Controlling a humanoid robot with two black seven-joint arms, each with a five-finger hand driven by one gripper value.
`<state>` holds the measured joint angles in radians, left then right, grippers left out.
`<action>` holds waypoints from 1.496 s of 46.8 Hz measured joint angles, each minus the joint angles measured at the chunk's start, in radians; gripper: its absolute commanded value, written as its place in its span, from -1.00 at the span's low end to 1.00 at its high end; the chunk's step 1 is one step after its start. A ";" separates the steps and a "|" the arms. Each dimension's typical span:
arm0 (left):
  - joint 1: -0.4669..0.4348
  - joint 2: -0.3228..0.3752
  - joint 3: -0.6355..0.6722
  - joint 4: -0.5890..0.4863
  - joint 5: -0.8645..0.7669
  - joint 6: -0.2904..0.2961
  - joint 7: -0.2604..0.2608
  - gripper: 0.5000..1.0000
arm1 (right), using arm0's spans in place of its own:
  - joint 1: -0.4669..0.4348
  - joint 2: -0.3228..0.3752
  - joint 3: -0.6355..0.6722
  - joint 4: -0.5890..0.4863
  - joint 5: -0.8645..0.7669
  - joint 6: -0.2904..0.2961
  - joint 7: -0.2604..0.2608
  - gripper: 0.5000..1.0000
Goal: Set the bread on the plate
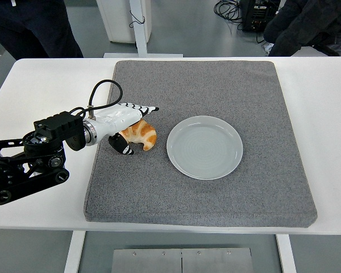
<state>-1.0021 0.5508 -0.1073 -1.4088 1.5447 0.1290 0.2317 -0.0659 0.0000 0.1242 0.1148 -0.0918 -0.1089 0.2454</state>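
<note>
The robot's left hand (127,126) is white with black fingertips. It reaches in from the left side, over the left part of the gray mat (216,193). The fingers (142,107) are stretched out over the top of the bread (142,133). The thumb (124,147) is curled under, on the near side of the bread. So the bread sits between the fingers and the thumb. The hand is wrapped partly around it, but it is hard to tell if it is squeezing the bread.

The bread is a golden croissant. It lies on the mat, and the hand covers its left part. Only its right part peeks out.

Just to the right of the bread is a round, pale plate (182,162). The bread is near the plate but not touching it. It is not on the plate yet.

The mat lies on a white table (40,85). A black cable (98,91) loops up behind the hand's wrist. At the top, people in dark clothes (37,25) stand behind the table.
</note>
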 measured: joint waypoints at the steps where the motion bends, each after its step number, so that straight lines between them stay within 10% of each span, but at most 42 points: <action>1: 0.001 -0.004 0.000 0.003 0.003 0.005 0.000 1.00 | 0.000 0.000 0.000 0.000 0.000 0.000 0.000 1.00; 42: 0.014 -0.056 -0.002 0.073 0.056 0.076 -0.017 0.89 | 0.000 0.000 0.000 0.000 0.000 0.000 0.000 1.00; 53: 0.023 -0.067 0.000 0.085 0.056 0.076 -0.017 -0.28 | 0.000 0.000 0.000 0.000 0.000 0.000 0.000 1.00; 62: 0.029 -0.076 0.000 0.091 0.054 0.075 -0.017 -0.41 | 0.000 0.000 0.000 0.000 0.000 0.000 0.000 1.00; 70: 0.034 -0.083 0.000 0.107 0.053 0.075 -0.017 -1.00 | 0.000 0.000 0.000 0.000 0.000 0.000 0.000 1.00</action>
<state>-0.9683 0.4681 -0.1074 -1.3014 1.5976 0.2042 0.2144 -0.0660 0.0000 0.1243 0.1148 -0.0920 -0.1090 0.2454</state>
